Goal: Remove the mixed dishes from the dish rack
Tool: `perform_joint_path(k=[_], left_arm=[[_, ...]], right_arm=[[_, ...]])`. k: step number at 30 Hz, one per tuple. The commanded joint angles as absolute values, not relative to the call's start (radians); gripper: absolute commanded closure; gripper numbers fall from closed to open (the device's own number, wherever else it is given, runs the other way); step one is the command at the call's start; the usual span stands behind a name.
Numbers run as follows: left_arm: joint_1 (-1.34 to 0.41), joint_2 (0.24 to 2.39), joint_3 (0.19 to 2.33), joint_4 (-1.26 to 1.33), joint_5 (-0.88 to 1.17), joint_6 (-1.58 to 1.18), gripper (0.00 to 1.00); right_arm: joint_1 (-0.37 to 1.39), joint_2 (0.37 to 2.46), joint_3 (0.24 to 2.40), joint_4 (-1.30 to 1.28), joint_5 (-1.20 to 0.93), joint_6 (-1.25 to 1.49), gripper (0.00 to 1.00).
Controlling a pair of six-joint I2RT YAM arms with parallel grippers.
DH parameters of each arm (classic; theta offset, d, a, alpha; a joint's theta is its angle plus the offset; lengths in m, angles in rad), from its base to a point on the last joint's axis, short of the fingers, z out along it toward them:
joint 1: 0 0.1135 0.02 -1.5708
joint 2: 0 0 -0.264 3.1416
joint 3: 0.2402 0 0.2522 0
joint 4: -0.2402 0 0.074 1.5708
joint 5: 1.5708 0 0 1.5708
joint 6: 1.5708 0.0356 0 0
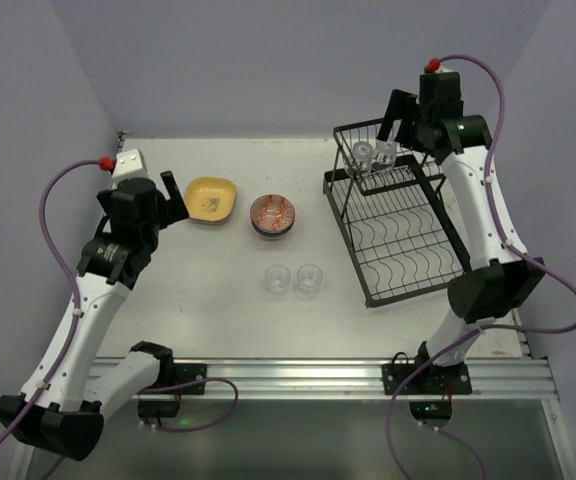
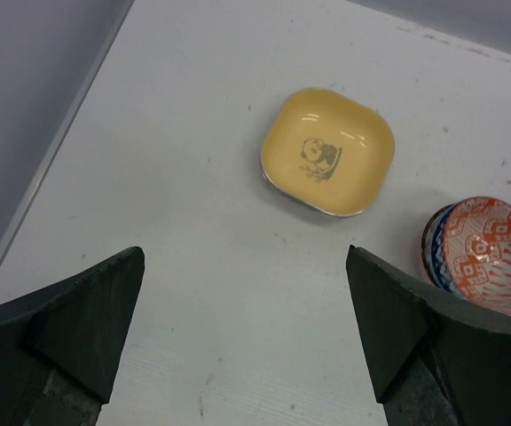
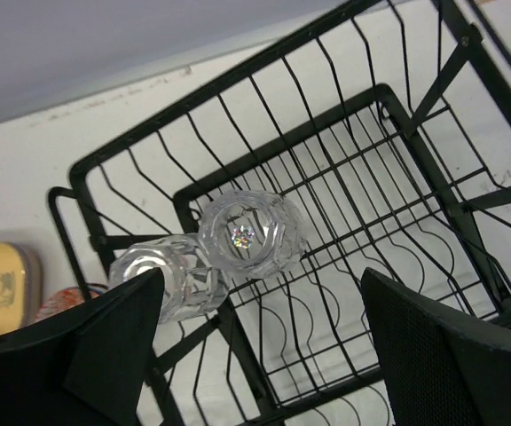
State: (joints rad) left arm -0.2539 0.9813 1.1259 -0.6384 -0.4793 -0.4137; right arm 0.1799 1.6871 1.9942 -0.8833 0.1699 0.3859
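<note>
Right wrist: two glasses (image 3: 251, 232) stand on end in rack (image 3: 282, 139); left hand (image 2: 243, 257), right hand (image 3: 263, 277) open.

The white flat table (image 1: 218, 320) bears a yellow rounded-square plate (image 1: 211, 199), a stack of small patterned round bowls (image 1: 273, 214) beside it, two small clear glasses (image 1: 277, 279) nearer the arms, and a large black wire dish rack (image 1: 348, 240) at right.

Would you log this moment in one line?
left end effector open | right end effector open above two clear glasses in black wire dish rack
</note>
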Motion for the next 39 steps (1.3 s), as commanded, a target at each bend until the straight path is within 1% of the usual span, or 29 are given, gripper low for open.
perform_joint_path(k=[1,5,11,20,21,24,26,27,28,29,30,32,33,35,37,38,39], left_arm=[[-0.25,0.907,0.973,-0.522,-0.427,-0.344,0.0],[-0.25,0.87,0.867,-0.479,-0.362,-0.327,0.0],[-0.25,0.945,0.867,-0.495,-0.267,-0.321,0.0],[-0.252,0.93,0.848,-0.474,-0.224,-0.308,0.0],[-0.25,0.934,0.848,-0.472,-0.213,-0.308,0.0],[-0.252,0.937,0.847,-0.474,-0.206,-0.307,0.0],[-0.252,0.937,0.847,-0.472,-0.195,-0.304,0.0],[-0.252,0.937,0.845,-0.471,-0.187,-0.302,0.0],[-0.252,0.937,0.845,-0.469,-0.183,-0.302,0.0],[-0.252,0.939,0.845,-0.469,-0.18,-0.301,0.0],[-0.252,0.939,0.847,-0.468,-0.175,-0.299,0.0],[-0.252,0.939,0.85,-0.465,-0.167,-0.298,0.0],[-0.252,0.939,0.854,-0.462,-0.143,-0.296,0.0],[-0.252,0.937,0.862,-0.453,-0.101,-0.293,0.0],[-0.252,0.924,0.883,-0.433,-0.003,-0.291,0.0],[-0.252,0.916,0.891,-0.42,0.047,-0.293,0.0],[-0.252,0.896,0.9,-0.384,0.143,-0.295,0.0]], right_arm=[[0.175,1.738,2.072,-0.982,0.137,0.316,0.07],[0.17,1.79,2.098,-0.988,0.144,0.299,0.1],[0.161,1.847,2.105,-0.986,0.135,0.29,0.14],[0.15,1.922,2.126,-0.965,0.095,0.261,0.22],[0.15,1.924,2.126,-0.956,0.092,0.256,0.26],[0.15,1.928,2.128,-0.943,0.121,0.247,0.32],[0.15,1.927,2.131,-0.939,0.135,0.239,0.39],[0.15,1.922,2.128,-0.933,0.147,0.236,0.45],[0.152,1.919,2.126,-0.931,0.149,0.23,0.49],[0.15,1.916,2.122,-0.927,0.152,0.229,0.55],[0.152,1.914,2.125,-0.936,0.155,0.23,0.64],[0.152,1.893,2.12,-0.936,0.158,0.236,0.71],[0.155,1.879,2.117,-0.928,0.158,0.238,0.74],[0.158,1.82,2.105,-0.914,0.172,0.248,0.78],[0.161,1.764,2.086,-0.873,0.172,0.258,0.82],[0.163,1.694,2.048,-0.852,0.161,0.259,0.84],[0.17,1.654,2.024,-0.798,0.157,0.261,0.87]])
